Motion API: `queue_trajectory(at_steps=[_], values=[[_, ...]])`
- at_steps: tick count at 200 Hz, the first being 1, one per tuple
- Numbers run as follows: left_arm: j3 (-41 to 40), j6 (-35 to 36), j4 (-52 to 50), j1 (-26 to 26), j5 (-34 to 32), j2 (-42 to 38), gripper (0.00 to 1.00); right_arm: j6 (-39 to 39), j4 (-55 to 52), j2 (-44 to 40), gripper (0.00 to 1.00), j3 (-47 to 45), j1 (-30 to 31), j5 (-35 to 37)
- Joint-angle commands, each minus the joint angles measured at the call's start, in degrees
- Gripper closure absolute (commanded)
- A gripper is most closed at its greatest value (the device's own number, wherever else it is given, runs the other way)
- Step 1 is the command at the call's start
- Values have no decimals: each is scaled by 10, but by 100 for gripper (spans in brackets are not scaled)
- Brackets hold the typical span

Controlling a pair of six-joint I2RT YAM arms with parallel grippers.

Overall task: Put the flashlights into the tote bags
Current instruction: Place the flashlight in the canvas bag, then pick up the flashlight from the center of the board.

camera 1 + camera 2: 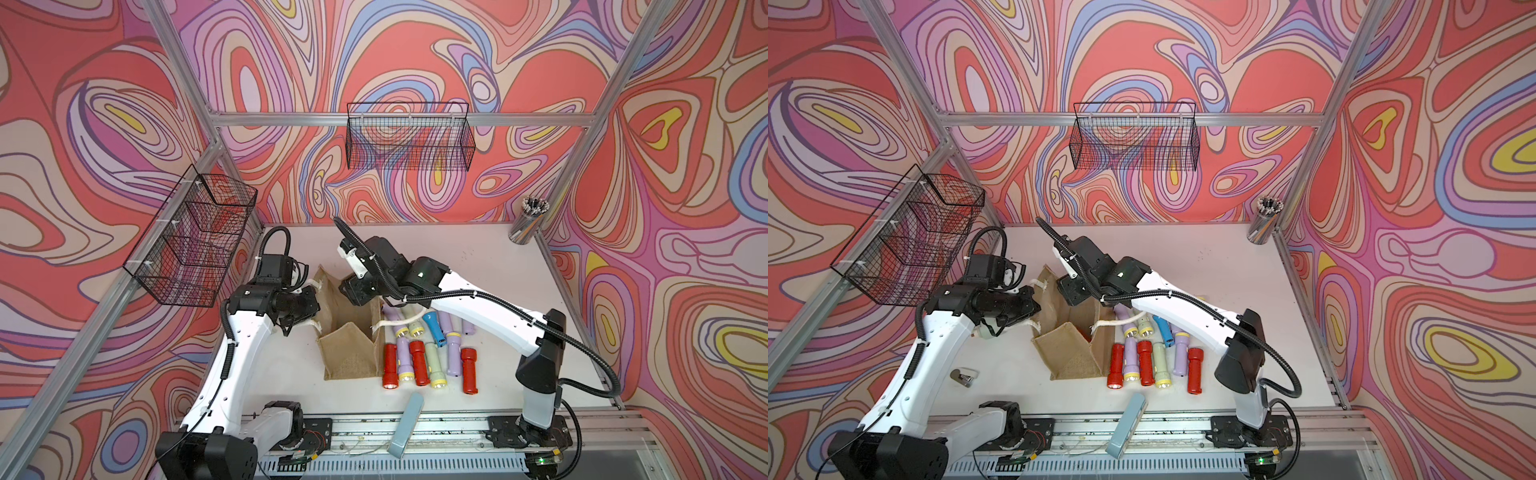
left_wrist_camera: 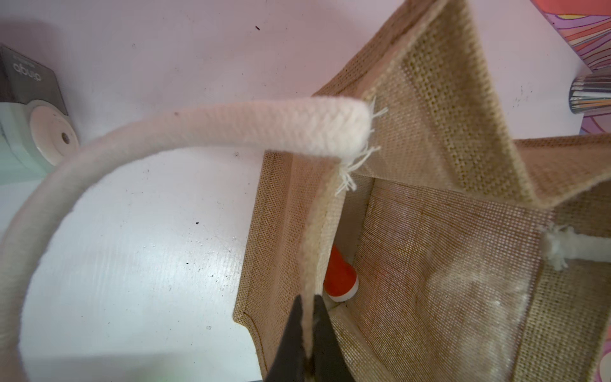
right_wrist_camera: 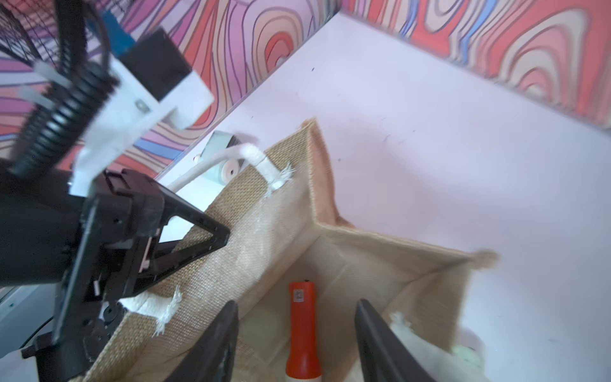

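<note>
Tote bag (image 1: 349, 353): coarse tan jute weave, boxy, mouth open. Its thick white braided rope handle (image 2: 165, 139) has frayed ends. Left gripper (image 2: 309, 330) is clamped on the rim of one side wall. Right gripper (image 3: 296, 301) hangs over the mouth, jaws apart and wider than the smooth red flashlight (image 3: 303, 330) inside the bag. The remaining flashlights (image 1: 419, 361) are plastic cylinders lying in rows just beside the bag. Table (image 1: 478, 270) is matte white and speckled. Walls (image 1: 415, 50) are swirl-printed, with black wire baskets (image 1: 409, 139) hung on them.
</note>
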Motion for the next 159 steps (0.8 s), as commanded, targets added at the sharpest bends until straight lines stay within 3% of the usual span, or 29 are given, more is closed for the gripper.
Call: queue_trajectory(at_steps=[1,46,122,159], values=[[20,11,-23,2,-40,-3,97,-17,17,-38,40,-29,-7,79],[27,8,-30,2,-68,-4,98,9,18,-108,39,-91,-36,127],[73,66,-66,6,-82,16,96,114,-21,-212,39,-234,-172,106],[73,81,-57,8,-41,36,94,154,-54,-239,39,-302,-224,89]])
